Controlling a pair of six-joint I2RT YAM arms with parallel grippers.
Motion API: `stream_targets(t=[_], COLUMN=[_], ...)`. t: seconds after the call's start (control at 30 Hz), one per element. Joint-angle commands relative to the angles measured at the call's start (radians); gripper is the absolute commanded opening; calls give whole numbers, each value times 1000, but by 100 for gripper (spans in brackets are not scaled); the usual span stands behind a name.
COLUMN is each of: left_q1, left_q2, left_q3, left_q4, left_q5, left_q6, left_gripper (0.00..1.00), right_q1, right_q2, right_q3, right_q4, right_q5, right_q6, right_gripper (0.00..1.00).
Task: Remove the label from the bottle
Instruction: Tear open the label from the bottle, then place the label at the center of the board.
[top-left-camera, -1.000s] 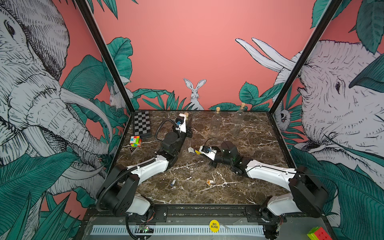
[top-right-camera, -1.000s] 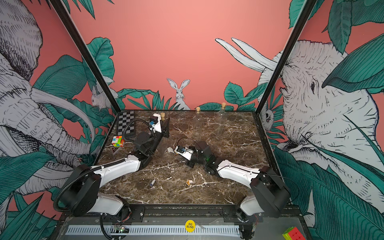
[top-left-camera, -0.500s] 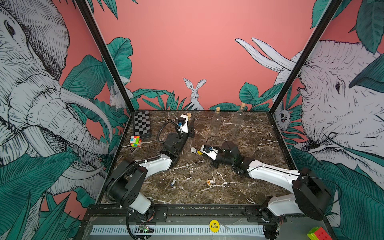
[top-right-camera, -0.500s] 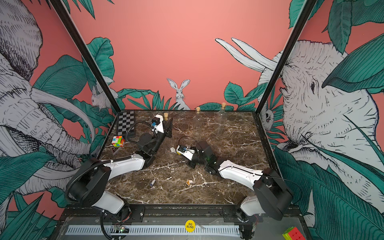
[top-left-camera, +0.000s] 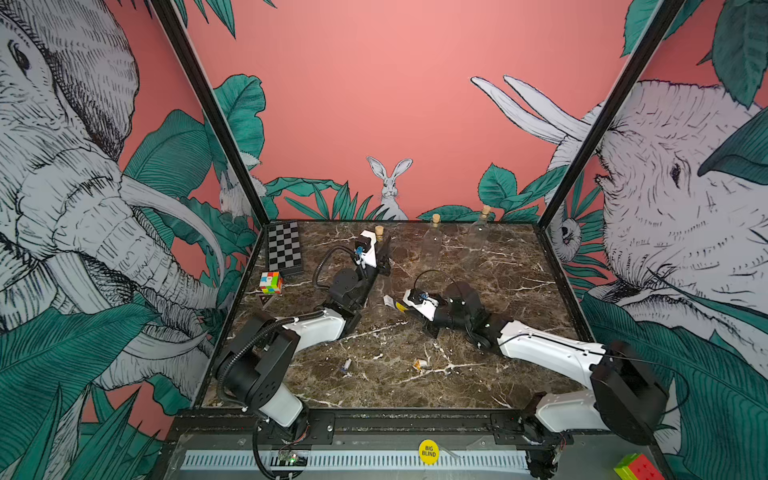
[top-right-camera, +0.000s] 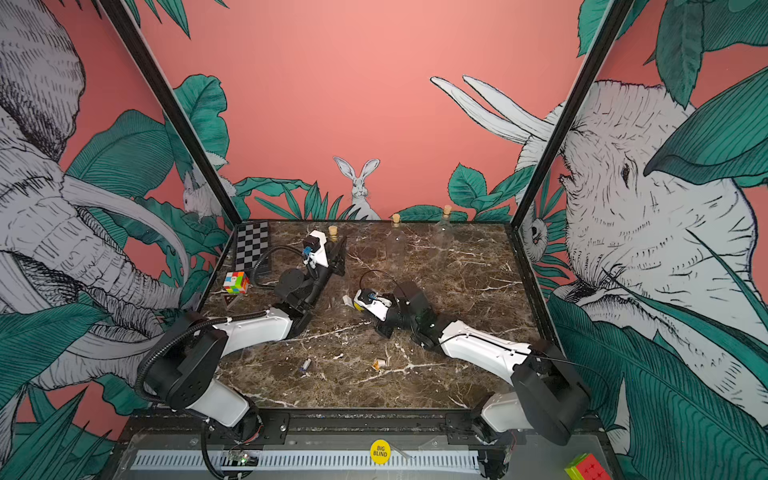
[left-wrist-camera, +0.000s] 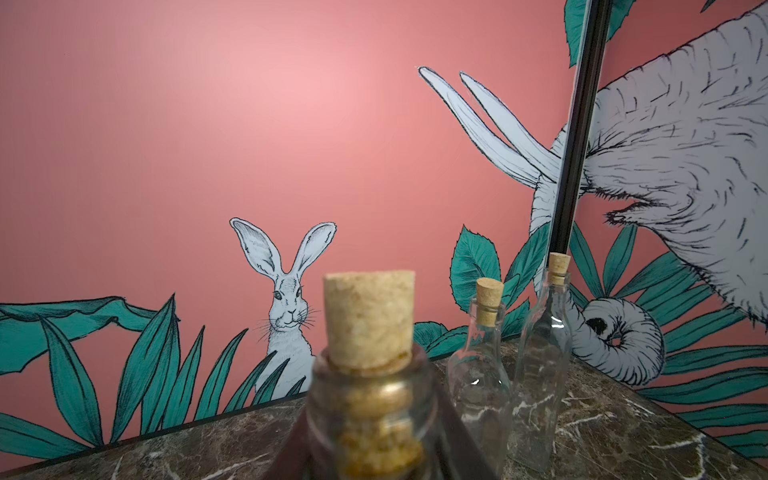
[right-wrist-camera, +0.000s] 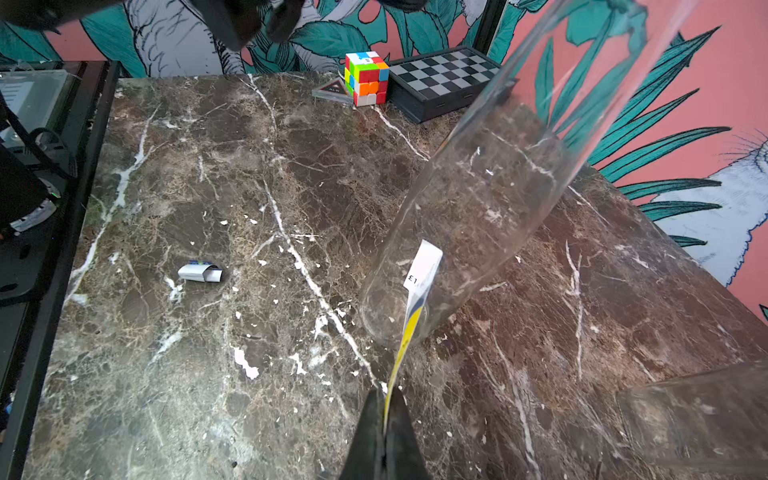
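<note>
**Leaning bottle held at the neck, label pinched at its base**

The clear glass bottle (right-wrist-camera: 478, 199) with a cork stopper (top-left-camera: 379, 230) is over the middle of the dark brown marble counter (top-left-camera: 457, 374), a little toward the far left part. Its long axis leans. The corked end is high and points to the far edge, and the base is low, near the centre of the counter. I cannot tell if the base touches the marble.

The left arm starts at the near left corner and stretches toward the far edge, with the wrist raised. The left gripper (top-left-camera: 384, 255) is closed around the bottle just under the neck, with dark fingers on both sides of the glass.

The right arm comes from the near right corner and lies low and diagonal over the counter, pointing to the left edge. The right gripper (right-wrist-camera: 385, 411) is fully closed and pinches the white, yellow and blue paper label (right-wrist-camera: 422, 274). The label runs as a strip from the bottle's lower side to the fingertips.

Two more corked clear glass bottles (top-left-camera: 432, 241) (top-left-camera: 478, 232) stand upright by the far edge. A black-and-white chessboard box (top-left-camera: 284, 253) lies in the far left corner, and a coloured puzzle cube (top-left-camera: 271, 282) is just beside it. A rolled white paper scrap (right-wrist-camera: 200, 272) lies apart, nearer the near edge.
</note>
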Motion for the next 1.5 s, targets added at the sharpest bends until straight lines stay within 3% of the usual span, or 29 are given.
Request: stream_targets(t=[0.0,0.6,0.97,1.1,1.47], left_q1=[32,9,4,5,26], left_q2=[1,44,34,12,-32], left_q3=[-14,-26,-51,-77,-50], left_q4=[66,122,143,148,166], left_q5=[-37,-52,-42,11,361], left_q6=[148,175,172,141,-50], left_gripper=[0,0,0,0,0], right_q1=[7,10,15,1,-71], right_q2=[-53,-59,-94,-133,-294], right_q3=[21,95,93,88,34], right_q4=[-32,-119,-157,-204,-283], right_q5=[-63,-152,-101,10,76], right_q6=[20,47,41,91,318], right_gripper=[0,0,0,0,0])
